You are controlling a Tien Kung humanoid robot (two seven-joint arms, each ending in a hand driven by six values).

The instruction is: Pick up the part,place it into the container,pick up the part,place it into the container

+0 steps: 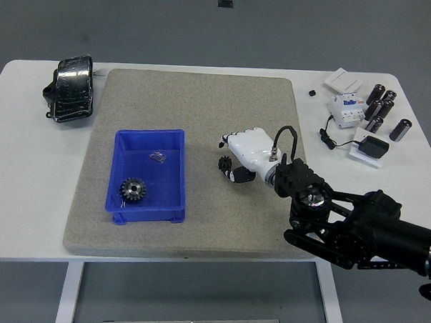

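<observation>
A: Small gear (225,163)?
B: On the mat (204,104), axis upright, right hand (246,151) curled at it; grip unclear.
A: Bin (173,175)?
B: Holds a larger gear (133,190), lying flat.

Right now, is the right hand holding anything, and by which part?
Cannot tell: the right hand curls around the small black gear on the mat, but contact is hidden.

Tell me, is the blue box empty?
No. The blue box holds a black gear and a small clear piece.
</observation>
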